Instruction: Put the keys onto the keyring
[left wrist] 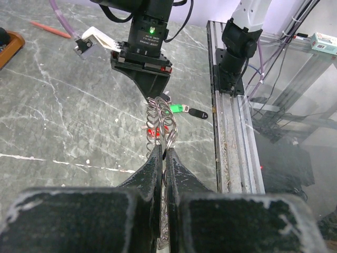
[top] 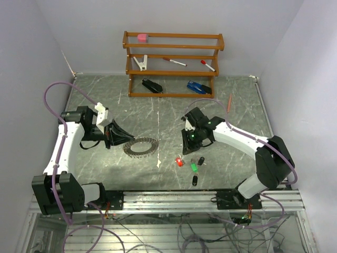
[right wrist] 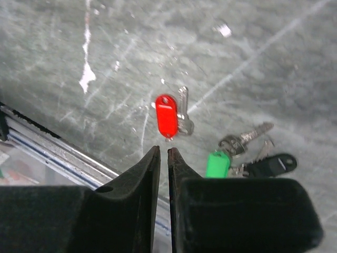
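The keyring [top: 141, 146], a large silvery ring with a jagged rim, is held up left of centre above the marble table. My left gripper [top: 124, 139] is shut on its left rim; in the left wrist view the keyring [left wrist: 160, 118] sticks out past the tips of that gripper [left wrist: 164, 150]. The keys lie loose on the table: red [top: 180, 162], green [top: 194, 167] and two black [top: 201, 161]. My right gripper [top: 187, 151] hovers just above the red key [right wrist: 167, 116]. This gripper [right wrist: 164, 150] has its jaws almost together with nothing between them. The green key [right wrist: 217, 164] and a black key [right wrist: 274, 164] lie to the right.
A wooden rack [top: 172, 63] at the back holds a pink eraser, red-capped markers, a clip and staplers. An orange pencil [top: 229, 102] lies at the far right. The metal rail [top: 168, 199] runs along the near table edge, close to the keys.
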`<state>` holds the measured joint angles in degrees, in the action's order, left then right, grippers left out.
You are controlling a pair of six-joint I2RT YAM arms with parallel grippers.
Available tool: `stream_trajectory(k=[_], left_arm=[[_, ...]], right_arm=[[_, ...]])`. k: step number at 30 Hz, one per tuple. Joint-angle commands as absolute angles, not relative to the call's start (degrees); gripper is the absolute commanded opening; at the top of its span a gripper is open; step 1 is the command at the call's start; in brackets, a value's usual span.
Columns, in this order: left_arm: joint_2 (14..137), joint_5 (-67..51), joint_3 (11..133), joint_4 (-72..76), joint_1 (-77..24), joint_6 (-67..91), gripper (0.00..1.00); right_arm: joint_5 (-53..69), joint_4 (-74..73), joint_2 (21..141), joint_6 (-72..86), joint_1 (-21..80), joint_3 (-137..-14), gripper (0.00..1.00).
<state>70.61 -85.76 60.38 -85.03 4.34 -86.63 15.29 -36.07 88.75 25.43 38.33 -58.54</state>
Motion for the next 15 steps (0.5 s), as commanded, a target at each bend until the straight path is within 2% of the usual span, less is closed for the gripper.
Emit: stream_trajectory(k=[1, 3, 5, 9, 15], left_arm=[[69.64, -90.37, 61.51, -85.52, 4.28, -89.92, 0.07], [69.53, -90.52, 61.37, -85.52, 4.23, -90.02, 0.07], [69.23, -90.25, 61.35, -85.52, 4.24, -90.16, 0.07], [68.53, -90.18, 61.2, -85.51, 4.27, -90.38, 0.07], [67.96, -89.83, 61.09, -85.52, 4.27, -90.59, 0.07]], right_arm=[[12.32, -43.13, 89.14, 31.16, 38.7, -60.59, 0.13], [12.82, -43.24, 89.71, 33.0, 39.43, -60.32, 0.16], [12.82, -43.37, 90.57, 34.4, 40.39, -60.16, 0.26], [12.3, -43.46, 92.88, 35.42, 41.56, -60.31, 0.35], [12.76, -42.5, 95.53, 36.96, 42.86, -61.03, 0.33]])
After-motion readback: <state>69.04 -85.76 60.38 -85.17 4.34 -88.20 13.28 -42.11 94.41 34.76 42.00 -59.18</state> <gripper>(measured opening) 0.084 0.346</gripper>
